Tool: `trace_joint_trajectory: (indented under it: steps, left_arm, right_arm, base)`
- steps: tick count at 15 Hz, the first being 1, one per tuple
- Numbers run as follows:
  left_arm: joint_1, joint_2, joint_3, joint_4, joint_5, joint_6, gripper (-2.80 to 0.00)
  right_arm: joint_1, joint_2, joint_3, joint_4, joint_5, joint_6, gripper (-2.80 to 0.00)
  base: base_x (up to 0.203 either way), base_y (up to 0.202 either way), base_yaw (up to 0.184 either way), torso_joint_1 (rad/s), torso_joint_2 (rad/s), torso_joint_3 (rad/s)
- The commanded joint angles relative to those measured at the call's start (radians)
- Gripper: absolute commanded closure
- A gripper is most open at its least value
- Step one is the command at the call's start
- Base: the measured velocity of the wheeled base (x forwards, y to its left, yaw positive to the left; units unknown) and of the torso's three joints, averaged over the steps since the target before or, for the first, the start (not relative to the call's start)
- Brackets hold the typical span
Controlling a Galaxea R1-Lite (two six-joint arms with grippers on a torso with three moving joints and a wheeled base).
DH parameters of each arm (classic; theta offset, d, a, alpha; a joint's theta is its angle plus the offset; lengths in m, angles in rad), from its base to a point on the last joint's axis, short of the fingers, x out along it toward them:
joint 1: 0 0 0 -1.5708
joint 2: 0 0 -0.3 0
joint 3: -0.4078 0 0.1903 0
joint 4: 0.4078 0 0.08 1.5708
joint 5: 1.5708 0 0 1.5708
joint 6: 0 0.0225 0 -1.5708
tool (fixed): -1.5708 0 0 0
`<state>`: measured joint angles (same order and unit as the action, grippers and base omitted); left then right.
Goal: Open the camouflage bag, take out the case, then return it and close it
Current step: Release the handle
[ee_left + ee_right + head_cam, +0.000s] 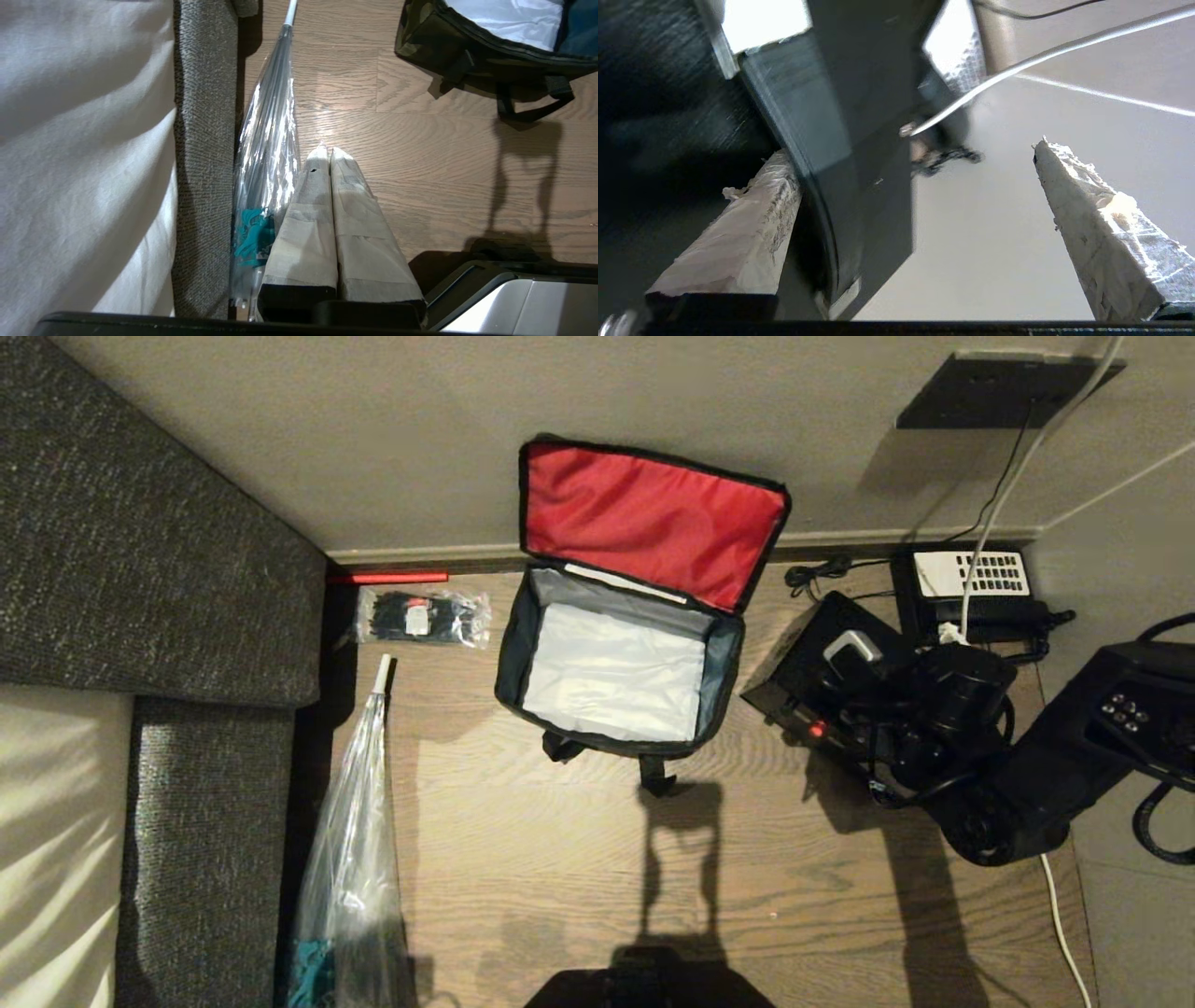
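- Two grippers show: the right gripper (906, 186) is over at the case (822, 686), and the left gripper (329, 154) hangs low near the bed.
- Right gripper fingers (1092, 224) are wrapped in rough, frayed white tape and shaped like long wedges. They are spread wide apart.
- One taped finger lies along a smooth, shiny black flat edge. The other finger is out in the open with only the pale wall behind it. The fingers are not gripping anything, but I cannot tell if the one along the edge presses on it.
- A thin white cable (1017, 60) runs across just past the fingertips.
- Left gripper fingers (303, 210) are wrapped in smooth pale tape. They are pressed together with nothing between them.
- Just beside the left gripper lies an umbrella (268, 140), long and thin, with crinkly clear plastic and a teal bit at one end. Past it is a rough grey bed edge (203, 140) and soft white bedding.
- The bag (616, 653) sits on the wood floor (523, 859), well to the left of the right gripper. It is boxy and soft, with dark sides.
- Its lid (653, 518) stands open against the wall and is red inside. The inside of the bag is shiny silver and looks hollow.
- The case is a black hard box with a small red spot on its side. It sits on the floor right of the bag, partly hidden by the right arm.
- A black phone (971, 583) with a white face sits near the wall behind the case.
- A clear packet (422, 618) of black bits lies left of the bag.
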<state>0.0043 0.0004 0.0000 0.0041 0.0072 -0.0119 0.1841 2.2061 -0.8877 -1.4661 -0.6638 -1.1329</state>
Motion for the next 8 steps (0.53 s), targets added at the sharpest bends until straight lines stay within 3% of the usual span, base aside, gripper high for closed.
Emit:
trace_joint_trajectory:
  steps: [1,8]
  left_arm:
    - [0.000,-0.003,0.003,0.001,0.001,0.000,0.00]
    - [0.000,-0.003,0.003,0.001,0.001,0.000,0.00]
  right_arm:
    - [-0.027,0.037,-0.059,-0.011,-0.002,-0.019,-2.80]
    - [-0.068,0.042,-0.109,-0.001,-0.003,-0.037,-2.80]
  base:
    - [0.000,0.000,0.000,0.000,0.00,0.000]
    - [0.000,0.000,0.000,0.000,0.00,0.000]
